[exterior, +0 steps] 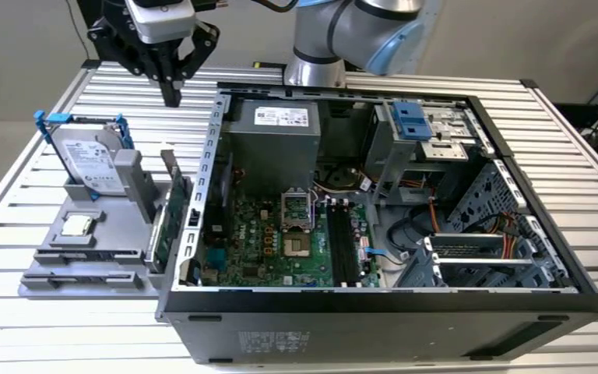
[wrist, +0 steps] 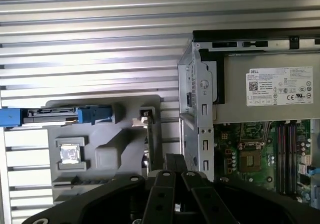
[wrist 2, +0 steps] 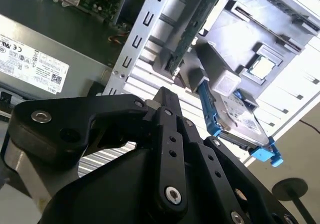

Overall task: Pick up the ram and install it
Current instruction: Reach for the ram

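My gripper hangs above the table behind the grey holder, at the exterior view's upper left. Its fingers point down and are shut on nothing. The ram appears as a dark narrow strip standing on edge in a slot near the holder's front, well apart from the gripper. In the first wrist view the same strip lies beside the gripper's body. The motherboard's long dark memory slots lie inside the open computer case, also seen in the first wrist view.
The holder also carries a silver hard drive in a blue frame, a processor chip and a green card standing on edge beside the case wall. A power supply and drive cage fill the case's back.
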